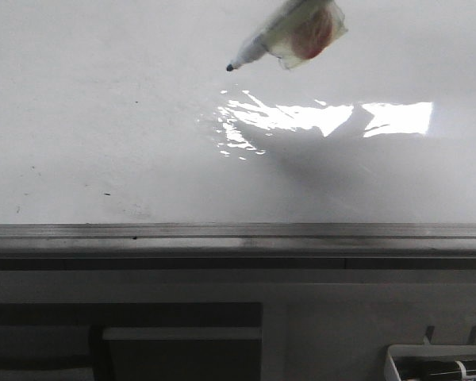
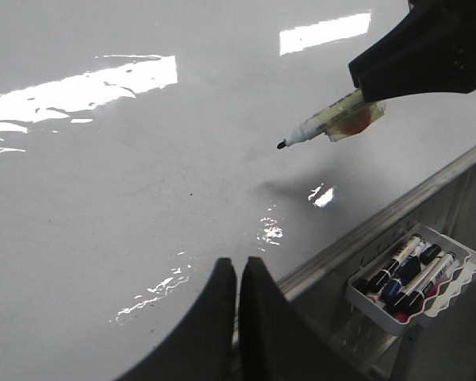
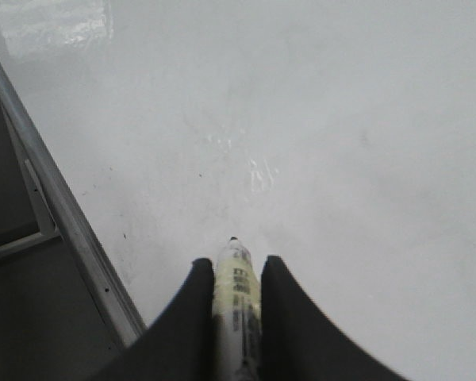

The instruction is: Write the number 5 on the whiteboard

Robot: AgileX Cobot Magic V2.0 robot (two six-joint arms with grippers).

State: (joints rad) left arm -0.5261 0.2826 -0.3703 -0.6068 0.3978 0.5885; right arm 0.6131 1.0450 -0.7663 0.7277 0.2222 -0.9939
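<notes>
Front view: one marker (image 1: 282,37) is held tip-first in front of the whiteboard (image 1: 103,119), apart from it; no number 5 is drawn yet, only a few dark specks. Advice: move the tip squarely forward until it just touches, then draw with light, even pressure. Left wrist view: the left gripper (image 2: 238,282) is pressed together, empty, near the grey rail (image 2: 381,222); one tray (image 2: 416,278) below holds about four spare markers. Right wrist view: the right gripper (image 3: 236,274) pinches the single marker between two fingers (image 3: 192,317), tip forward toward bare board.
</notes>
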